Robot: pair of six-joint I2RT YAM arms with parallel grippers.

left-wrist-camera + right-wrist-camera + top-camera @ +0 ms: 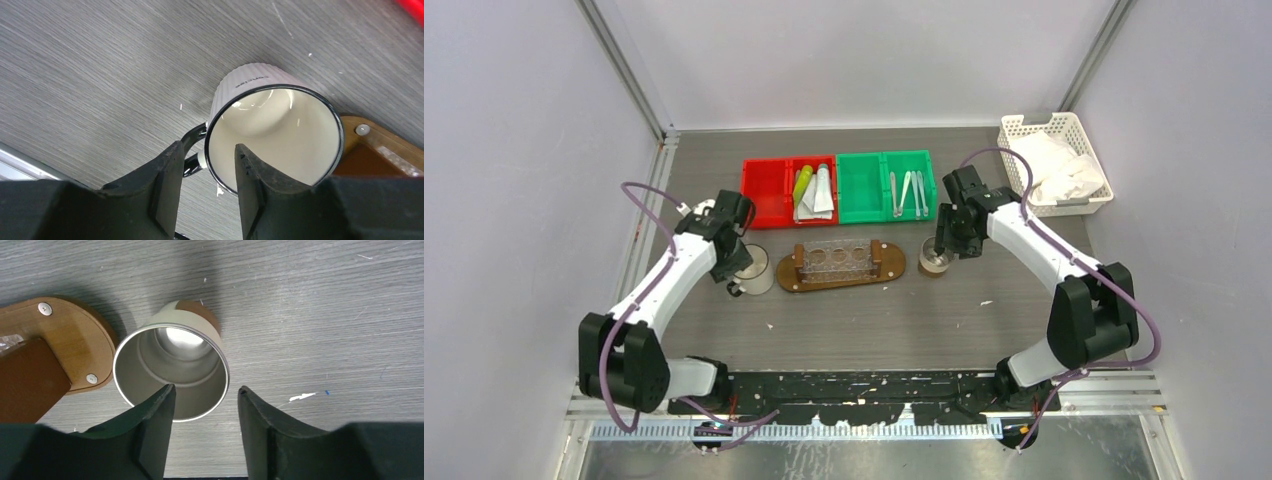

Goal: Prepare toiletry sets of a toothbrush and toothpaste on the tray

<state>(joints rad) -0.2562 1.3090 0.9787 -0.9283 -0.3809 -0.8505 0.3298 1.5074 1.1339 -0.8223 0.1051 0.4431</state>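
Evidently between steps, we see the left gripper (207, 150) and right gripper (206, 389) part-open astride the rims of mug (280, 145) and steel cup (170, 365) (clamping neither), toothbrushes (908, 193) and tubes (816, 190) lying in upper-centre bins (856, 190), our next reach.

The setting is a robotics laboratory test cell: plain pale wall panels (864, 60) framed by aluminium posts (624, 68) enclose a grey wood-grain tabletop (874, 320), and two white-and-black robot arms (664, 278) with purple cables (636, 186) are bolted to a black mounting plate (864, 385).
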